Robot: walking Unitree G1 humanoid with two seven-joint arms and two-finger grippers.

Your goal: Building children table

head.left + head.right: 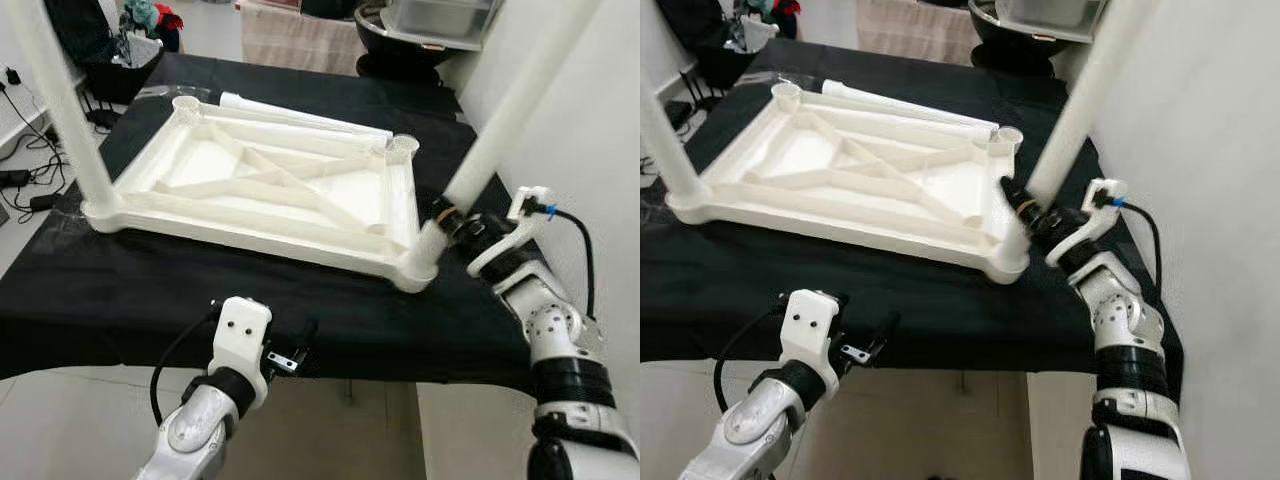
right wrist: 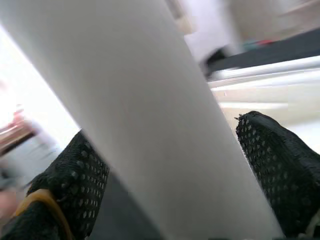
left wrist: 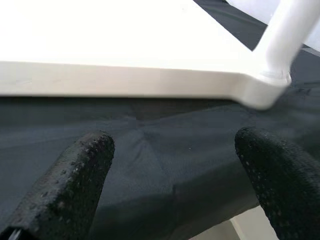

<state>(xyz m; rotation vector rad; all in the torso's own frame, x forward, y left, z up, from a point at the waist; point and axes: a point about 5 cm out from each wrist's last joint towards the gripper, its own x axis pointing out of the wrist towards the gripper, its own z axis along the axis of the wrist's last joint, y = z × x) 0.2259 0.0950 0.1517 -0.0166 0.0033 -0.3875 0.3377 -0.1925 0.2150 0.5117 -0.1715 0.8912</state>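
A table draped in black cloth [image 1: 120, 290] carries the upside-down white plastic tabletop with ribbed cross-bracing [image 1: 270, 190], which lies across the middle of the cloth. A long white plastic leg [image 1: 60, 100] stands in the tabletop's near left corner socket. A second long white cylindrical leg [image 1: 520, 100] rises from the near right corner socket, leaning to the right. A third white tube [image 1: 300, 115] lies flat on the cloth just beyond the tabletop's far edge. The far left socket [image 1: 187, 104] and far right socket [image 1: 401, 147] stand without legs. The right claw [image 1: 450, 220] is clamped on the leaning leg just above its socket. The left claw [image 1: 300, 345] hovers at the near edge of the table, its fingers [image 3: 75, 185] apart, touching nothing.
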